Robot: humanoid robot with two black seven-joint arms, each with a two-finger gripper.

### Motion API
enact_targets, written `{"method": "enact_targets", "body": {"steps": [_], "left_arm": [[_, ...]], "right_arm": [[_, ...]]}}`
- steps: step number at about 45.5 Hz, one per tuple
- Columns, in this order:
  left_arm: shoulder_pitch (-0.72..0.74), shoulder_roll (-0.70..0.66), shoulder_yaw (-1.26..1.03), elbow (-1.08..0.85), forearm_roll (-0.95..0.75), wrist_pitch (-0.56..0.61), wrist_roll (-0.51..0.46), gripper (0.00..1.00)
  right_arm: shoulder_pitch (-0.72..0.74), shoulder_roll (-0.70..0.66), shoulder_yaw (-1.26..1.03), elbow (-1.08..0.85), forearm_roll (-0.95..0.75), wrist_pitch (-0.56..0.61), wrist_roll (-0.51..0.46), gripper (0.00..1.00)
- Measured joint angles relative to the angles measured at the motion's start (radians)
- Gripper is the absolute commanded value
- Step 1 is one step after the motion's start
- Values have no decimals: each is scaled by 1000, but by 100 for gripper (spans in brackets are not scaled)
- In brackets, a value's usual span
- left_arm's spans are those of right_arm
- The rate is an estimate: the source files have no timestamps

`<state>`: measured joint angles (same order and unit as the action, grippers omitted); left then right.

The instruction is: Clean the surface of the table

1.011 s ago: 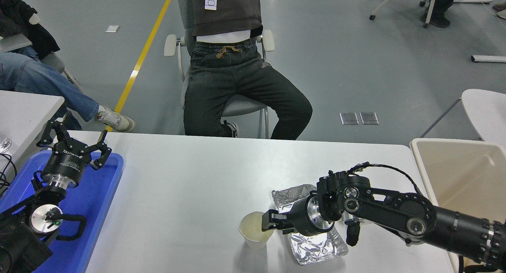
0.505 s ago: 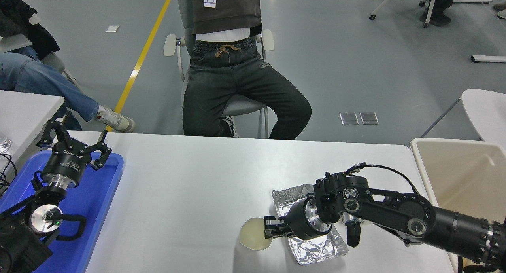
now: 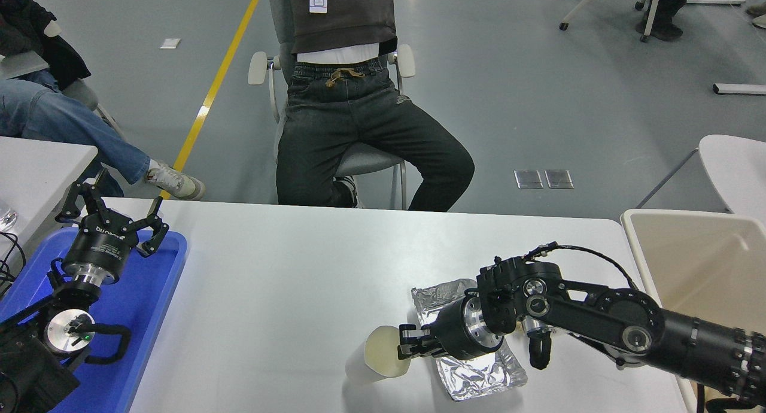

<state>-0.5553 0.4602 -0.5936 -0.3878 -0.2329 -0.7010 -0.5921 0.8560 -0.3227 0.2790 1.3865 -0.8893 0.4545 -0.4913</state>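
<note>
The right hand (image 3: 402, 346) has tipped the paper cup (image 3: 377, 360) further sideways.

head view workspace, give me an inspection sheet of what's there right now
surface: white table surface, no spills seen
job's things: paper cup tilted on its side, rim gripped
clutter: crumpled foil sheet under the right arm
grippers: right gripper shut on the cup rim; left gripper open, parked over the blue tray
cables: black cable looped on the right arm
surroundings: seated person at far side; beige bin at right
</note>
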Motion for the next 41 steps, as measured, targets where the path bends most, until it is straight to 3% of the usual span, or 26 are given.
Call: {"method": "enact_targets", "body": {"steps": [41], "left_arm": [[0,0,0,0,0,1,0,100]], "right_arm": [[238,-481,41,261,186,51,18,0]]}}
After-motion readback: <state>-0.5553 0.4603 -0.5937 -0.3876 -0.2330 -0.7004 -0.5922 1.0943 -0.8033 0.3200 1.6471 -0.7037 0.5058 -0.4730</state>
